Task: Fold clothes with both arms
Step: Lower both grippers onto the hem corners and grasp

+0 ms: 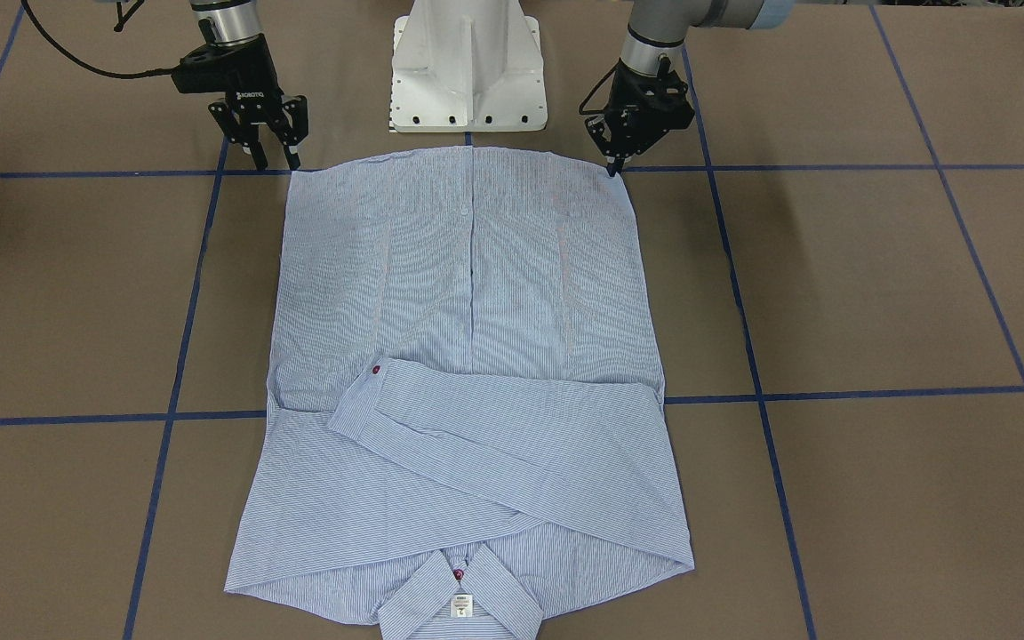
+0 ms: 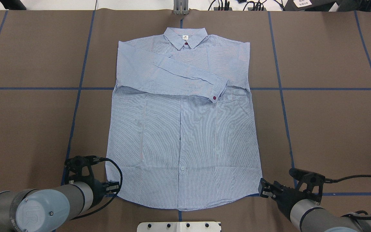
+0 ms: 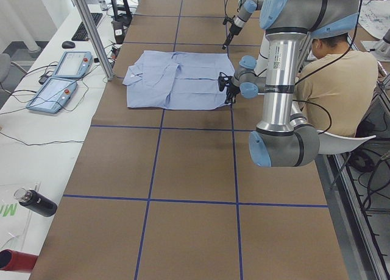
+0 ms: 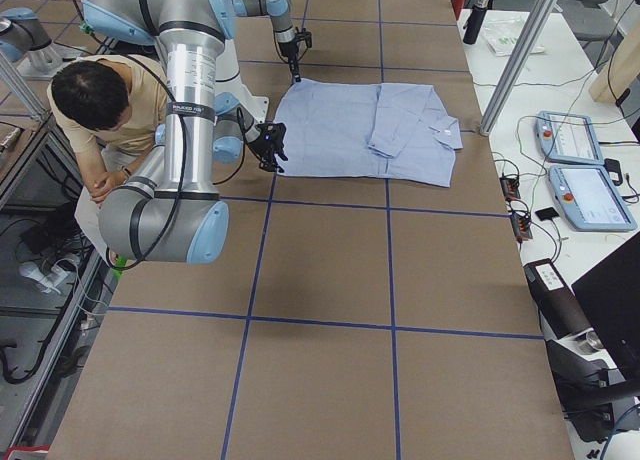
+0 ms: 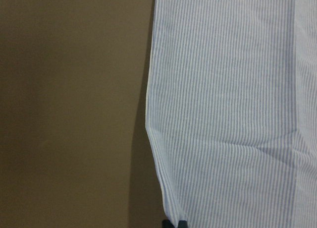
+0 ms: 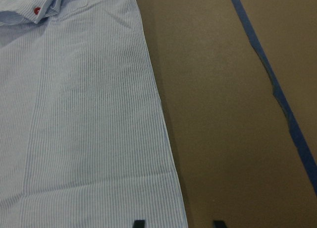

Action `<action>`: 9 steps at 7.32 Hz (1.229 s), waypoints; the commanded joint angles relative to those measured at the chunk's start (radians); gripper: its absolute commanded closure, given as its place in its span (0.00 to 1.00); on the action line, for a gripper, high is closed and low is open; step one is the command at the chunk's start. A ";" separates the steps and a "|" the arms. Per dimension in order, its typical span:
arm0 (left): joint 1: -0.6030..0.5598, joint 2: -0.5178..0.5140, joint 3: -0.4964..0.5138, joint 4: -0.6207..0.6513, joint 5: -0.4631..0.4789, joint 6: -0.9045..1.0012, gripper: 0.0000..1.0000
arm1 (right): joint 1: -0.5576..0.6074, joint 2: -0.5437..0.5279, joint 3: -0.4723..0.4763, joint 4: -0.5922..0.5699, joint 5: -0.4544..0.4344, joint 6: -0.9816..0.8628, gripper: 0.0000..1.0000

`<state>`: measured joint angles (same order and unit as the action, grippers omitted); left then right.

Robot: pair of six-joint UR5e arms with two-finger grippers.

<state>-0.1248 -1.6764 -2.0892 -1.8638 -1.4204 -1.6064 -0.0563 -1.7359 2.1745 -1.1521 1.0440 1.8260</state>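
Contact looks made to the left of the white base (image 1: pixel 468 71): the left gripper (image 1: pixel 612 163) points down at the near hem corner of the shirt (image 2: pixel 185 135). Its jaws are together on what seems to be the very edge of the cloth, but the corner is not lifted, so how much it holds is hard to tell. Straight out from the base the shirt lies flat and face up on the brown table (image 2: pixel 333 129). The hem is closest to the base, the collar (image 2: pixel 185 37) is at the end farthest from it, and the sleeves (image 2: pixel 179 75) are folded across the chest, well away from the base. I judge it light, limp and thin: it will sag and trail from any held point, it has no stiffness to carry a fold, and a shallow pinch on a single layer may slip out. The stitched hem corners look the firmest places to take hold, one for each arm, lifted evenly so the body carries over toward the collar without skewing. To the right of the base the right gripper (image 1: pixel 276 162) hovers at the other hem corner, jaws apart and straddling it in the wrist view, gripping nothing yet.
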 commanded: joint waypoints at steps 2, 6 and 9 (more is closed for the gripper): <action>0.004 -0.009 -0.002 0.000 0.017 0.000 1.00 | -0.057 0.001 -0.030 0.000 -0.062 0.056 0.59; 0.004 -0.011 -0.003 0.000 0.017 0.000 1.00 | -0.057 0.076 -0.105 -0.003 -0.082 0.056 0.58; 0.004 -0.009 -0.002 0.000 0.017 0.000 1.00 | -0.053 0.064 -0.108 -0.014 -0.082 0.055 0.58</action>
<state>-0.1212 -1.6871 -2.0921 -1.8638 -1.4036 -1.6061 -0.1099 -1.6692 2.0672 -1.1601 0.9621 1.8812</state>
